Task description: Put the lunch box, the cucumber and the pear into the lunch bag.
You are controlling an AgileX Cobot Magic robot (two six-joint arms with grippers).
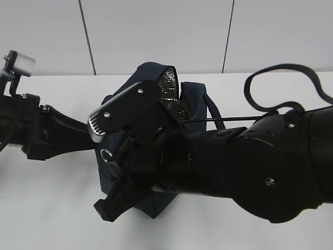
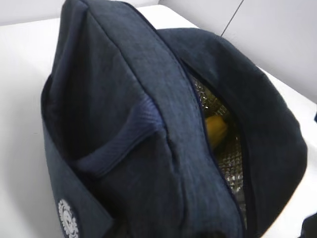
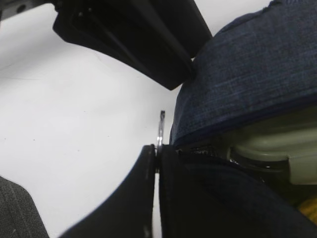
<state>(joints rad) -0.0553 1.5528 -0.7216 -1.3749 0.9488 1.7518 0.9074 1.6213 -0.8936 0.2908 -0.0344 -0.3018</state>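
The lunch bag (image 1: pixel 156 104) stands mid-table, a boxy navy thing with its lid flap up and the silver lining showing; it is partly hidden in the exterior view by the right arm (image 1: pixel 250 156) reaching across it. Inside, through the gap in the opening, the left wrist view shows the pear (image 2: pixel 216 130) as a yellow lump against the foil, and the right wrist view shows the pale green lid of the lunch box (image 3: pixel 267 148) lying just under the bag's edge. The cucumber cannot be seen in any view, so whether it is in the bag I cannot tell. The right gripper (image 3: pixel 157 148) has its jaws pressed together on the zipper pull (image 3: pixel 160 126) at the bag's rim. The left gripper (image 1: pixel 112 122) sits against the bag's left side; whether it is pinching fabric I cannot tell. The risk, as I judge it: the thin pull could slip from the jaws, or a tug could drag or tip the soft bag if the other arm does not brace it, and the box lid so near the rim could snag the zipper. The table (image 1: pixel 47 208) is plain white, the wall (image 1: pixel 156 31) behind pale panels with dark seams
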